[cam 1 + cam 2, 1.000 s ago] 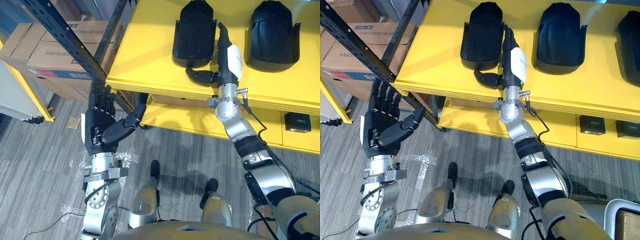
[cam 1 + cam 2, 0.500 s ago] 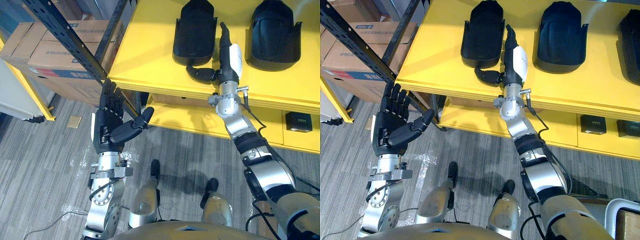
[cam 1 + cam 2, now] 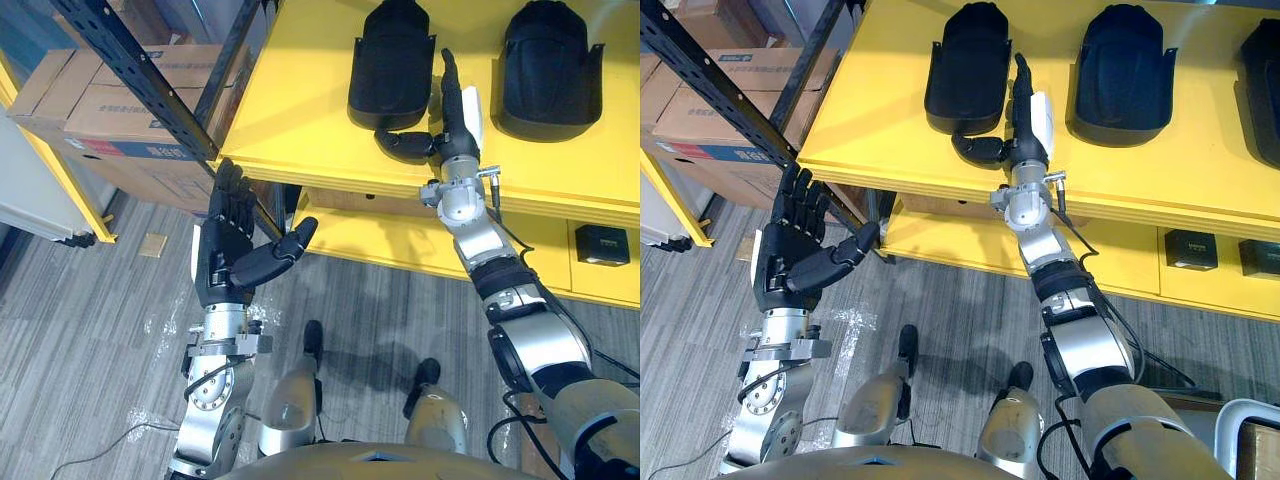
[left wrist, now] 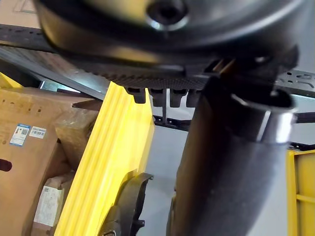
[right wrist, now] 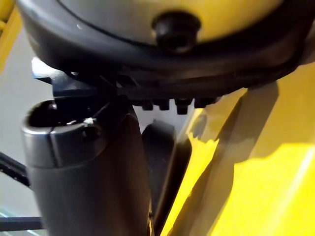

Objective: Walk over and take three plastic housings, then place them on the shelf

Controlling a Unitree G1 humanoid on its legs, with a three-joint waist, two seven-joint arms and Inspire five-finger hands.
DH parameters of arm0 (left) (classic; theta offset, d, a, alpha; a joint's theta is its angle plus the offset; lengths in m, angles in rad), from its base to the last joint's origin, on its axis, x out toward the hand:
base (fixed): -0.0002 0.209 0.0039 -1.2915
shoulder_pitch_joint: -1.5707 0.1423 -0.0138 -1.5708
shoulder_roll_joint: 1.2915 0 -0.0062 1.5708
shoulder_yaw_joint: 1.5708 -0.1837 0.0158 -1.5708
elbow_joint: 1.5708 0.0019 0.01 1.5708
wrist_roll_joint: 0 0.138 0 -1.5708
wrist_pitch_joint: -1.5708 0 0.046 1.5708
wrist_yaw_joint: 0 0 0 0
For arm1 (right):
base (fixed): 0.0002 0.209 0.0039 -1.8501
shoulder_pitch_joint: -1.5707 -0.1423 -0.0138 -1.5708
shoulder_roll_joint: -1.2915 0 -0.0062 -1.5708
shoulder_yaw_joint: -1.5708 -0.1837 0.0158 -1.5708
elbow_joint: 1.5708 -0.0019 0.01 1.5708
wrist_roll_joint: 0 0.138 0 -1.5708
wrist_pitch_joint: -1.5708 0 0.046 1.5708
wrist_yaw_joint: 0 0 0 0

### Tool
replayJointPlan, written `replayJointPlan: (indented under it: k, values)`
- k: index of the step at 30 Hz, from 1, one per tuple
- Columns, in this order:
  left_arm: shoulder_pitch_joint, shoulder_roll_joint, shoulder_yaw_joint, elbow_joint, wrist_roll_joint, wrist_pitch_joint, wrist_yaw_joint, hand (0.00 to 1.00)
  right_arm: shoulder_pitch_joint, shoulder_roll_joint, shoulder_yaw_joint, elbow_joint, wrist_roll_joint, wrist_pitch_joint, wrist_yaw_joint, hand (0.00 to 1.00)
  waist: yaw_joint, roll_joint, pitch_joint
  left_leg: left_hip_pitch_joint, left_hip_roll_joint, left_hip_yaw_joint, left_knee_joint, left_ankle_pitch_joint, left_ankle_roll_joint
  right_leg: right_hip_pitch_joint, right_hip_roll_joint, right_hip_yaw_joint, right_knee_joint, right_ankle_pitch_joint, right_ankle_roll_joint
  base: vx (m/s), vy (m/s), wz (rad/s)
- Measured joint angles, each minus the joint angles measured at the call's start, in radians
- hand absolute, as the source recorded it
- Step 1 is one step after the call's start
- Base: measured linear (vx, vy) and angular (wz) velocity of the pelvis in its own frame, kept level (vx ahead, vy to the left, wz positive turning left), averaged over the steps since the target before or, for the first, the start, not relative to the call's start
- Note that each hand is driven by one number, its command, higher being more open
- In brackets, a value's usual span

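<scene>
On the yellow worktop (image 3: 300,110), my right hand (image 3: 452,125) is resting, fingers straight, just beside a black plastic housing (image 3: 392,62); my left hand (image 3: 228,262) is hovering with fingers apart.

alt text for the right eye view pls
The right hand stands open on the yellow surface beside the leftmost black housing, thumb at its near end. A second housing lies further right; the left hand is open above the floor.
</scene>
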Motion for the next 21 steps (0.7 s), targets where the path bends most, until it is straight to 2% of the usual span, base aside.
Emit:
replayJointPlan:
  k: [4, 6, 7, 9, 12, 17, 21]
  values:
    - [0.000, 0.000, 0.007, 0.000, 0.000, 0.001, -0.002, 1.00, 0.017, -0.005, 0.009, -0.031, 0.002, -0.004, 0.028, 1.00, 0.000, 0.001, 0.000, 0.010, -0.002, 0.015, 0.000, 0.008, 0.004, 0.001, 0.000, 0.014, 0.001, 0.000, 0.000, 0.00, -0.003, -0.09]
    - [0.000, -0.001, 0.013, 0.000, 0.000, 0.001, -0.001, 1.00, 0.075, -0.004, 0.013, -0.120, 0.007, -0.004, 0.058, 1.00, 0.001, 0.001, -0.001, 0.014, -0.002, 0.022, 0.000, 0.009, 0.006, 0.001, 0.000, 0.019, 0.000, 0.000, 0.000, 0.04, -0.029, -0.10]
    - [0.001, -0.002, 0.025, 0.000, 0.001, 0.001, -0.001, 1.00, 0.152, -0.002, 0.026, -0.242, 0.014, -0.004, 0.092, 1.00, -0.002, 0.001, -0.001, 0.016, -0.001, 0.026, 0.000, 0.009, 0.006, 0.001, 0.001, 0.020, -0.003, 0.001, 0.001, 0.05, -0.033, -0.06]
    - [0.001, -0.002, 0.033, 0.000, 0.002, 0.002, -0.001, 1.00, 0.207, -0.001, 0.035, -0.320, 0.015, -0.004, 0.110, 1.00, -0.004, 0.001, -0.001, 0.021, -0.001, 0.031, 0.000, 0.008, 0.006, 0.005, 0.001, 0.022, -0.005, 0.002, 0.003, 0.05, -0.031, -0.08]
    - [0.008, -0.002, 0.051, 0.000, 0.003, 0.005, 0.002, 1.00, 0.359, 0.030, 0.069, -0.475, 0.040, -0.004, 0.144, 1.00, -0.026, -0.003, -0.024, 0.037, 0.001, 0.038, 0.000, -0.002, 0.006, 0.029, 0.008, 0.027, -0.033, 0.005, 0.008, 0.06, -0.032, -0.06]
    - [0.015, -0.002, 0.062, -0.001, 0.026, 0.026, -0.003, 1.00, 0.538, 0.091, 0.113, -0.570, 0.037, -0.004, 0.155, 1.00, -0.039, -0.036, -0.080, 0.073, 0.007, 0.083, -0.001, -0.032, 0.005, 0.073, 0.026, 0.058, -0.112, 0.029, 0.013, 0.05, -0.014, -0.24]
    - [0.018, -0.001, 0.077, -0.001, 0.040, 0.039, -0.024, 1.00, 0.562, 0.108, 0.102, -0.577, 0.002, -0.004, 0.078, 1.00, -0.051, -0.070, -0.104, 0.094, 0.015, 0.111, -0.001, -0.044, 0.002, 0.105, 0.043, 0.080, -0.180, 0.068, 0.017, 0.04, -0.004, -0.20]
